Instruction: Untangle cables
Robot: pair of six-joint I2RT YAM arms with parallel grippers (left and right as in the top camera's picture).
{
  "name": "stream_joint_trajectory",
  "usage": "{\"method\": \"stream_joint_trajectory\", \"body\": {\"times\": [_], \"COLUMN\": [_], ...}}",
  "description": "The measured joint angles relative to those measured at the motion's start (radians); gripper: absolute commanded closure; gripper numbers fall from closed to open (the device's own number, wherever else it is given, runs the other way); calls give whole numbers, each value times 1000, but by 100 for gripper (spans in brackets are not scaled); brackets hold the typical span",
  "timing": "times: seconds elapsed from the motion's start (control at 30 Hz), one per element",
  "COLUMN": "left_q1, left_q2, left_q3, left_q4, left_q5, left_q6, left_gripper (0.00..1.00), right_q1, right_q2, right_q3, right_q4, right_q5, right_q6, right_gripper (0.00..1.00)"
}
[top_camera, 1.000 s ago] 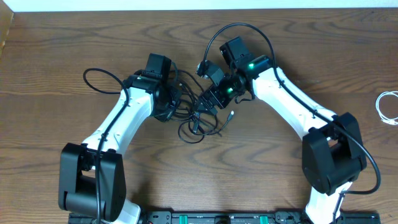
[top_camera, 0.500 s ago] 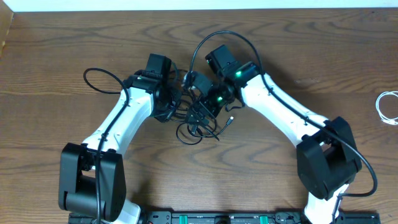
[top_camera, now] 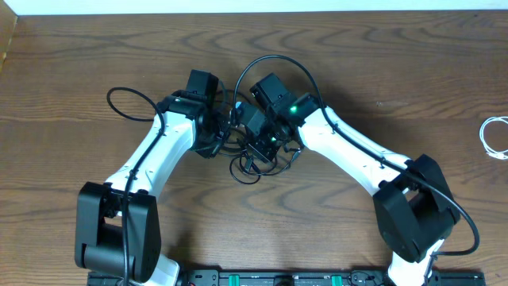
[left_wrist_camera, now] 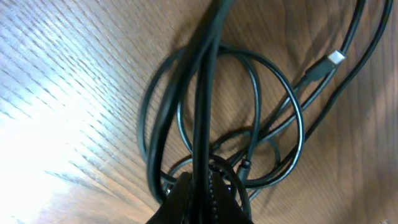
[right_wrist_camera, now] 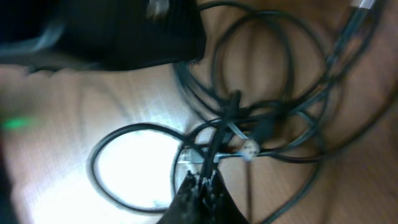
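The right gripper [right_wrist_camera: 203, 180], wide open a second ago, is now clamping a strand in the knot of black cables [top_camera: 255, 163] at mid-table, close beside the left gripper [left_wrist_camera: 202, 186], which is still pinching another strand. Pulling apart can likely begin. The white cable [top_camera: 495, 137] is lying well apart at the edge of the table [top_camera: 95, 48].

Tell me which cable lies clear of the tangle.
The white cable, coiled alone at the far right edge of the table. The black cables are all looped together in the middle.
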Motion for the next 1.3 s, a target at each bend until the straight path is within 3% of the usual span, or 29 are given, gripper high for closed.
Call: {"method": "stream_joint_trajectory", "body": {"times": [0.17, 0.43, 0.67, 0.8, 1.07, 1.3], "left_q1": [23, 143, 356, 505, 718, 878], "left_q2": [-67, -399, -636, -728, -757, -647], "left_q3": [-3, -9, -14, -14, -14, -13], "left_q4": [49, 185, 325, 346, 277, 195], "left_q5": [67, 146, 167, 108, 16, -37], "left_q6": [0, 43, 61, 61, 62, 65], "left_gripper": [92, 92, 92, 92, 92, 92], "right_q1": [4, 3, -42, -111, -294, -562], "right_q2": [-8, -8, -8, -8, -8, -8], "right_q3": [-68, -123, -124, -126, -175, -278], "right_q4": [51, 101, 92, 59, 57, 113], "right_q5": [190, 443, 478, 524, 583, 655], "right_q6": [87, 151, 165, 194, 292, 457], "right_gripper": [99, 99, 99, 99, 99, 99]}}
